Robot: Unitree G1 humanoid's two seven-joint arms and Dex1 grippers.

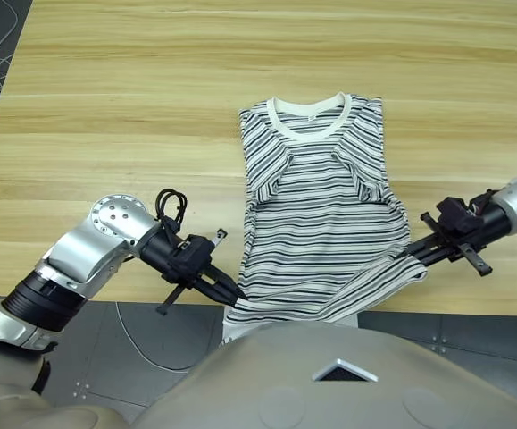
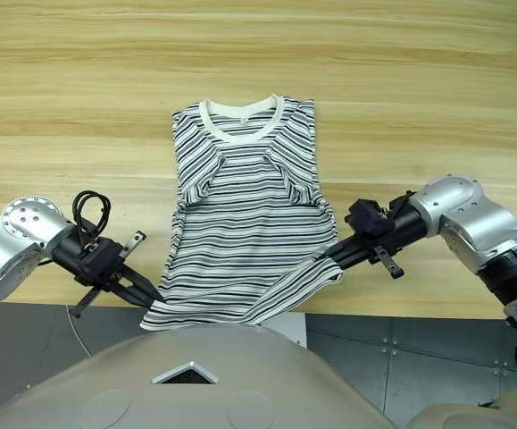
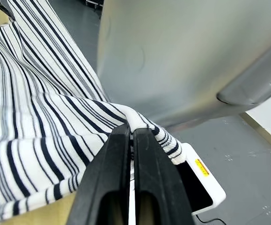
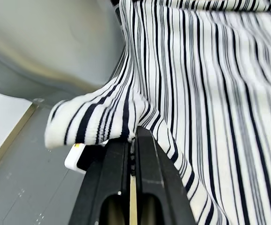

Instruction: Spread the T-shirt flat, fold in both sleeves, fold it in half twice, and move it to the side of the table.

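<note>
Near-edge hem (image 1: 285, 308): soft, light T-shirt (image 1: 316, 206); you hold its corners.
Left gripper (image 1: 236, 293): pinching left corner.
Right gripper (image 1: 407, 255): pinching right corner.

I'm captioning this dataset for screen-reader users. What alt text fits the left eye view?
A black-and-white striped T-shirt lies on a wooden table, collar away from the robot, sleeves folded in. The left gripper and right gripper each pinch a hem corner at the near table edge.
</note>
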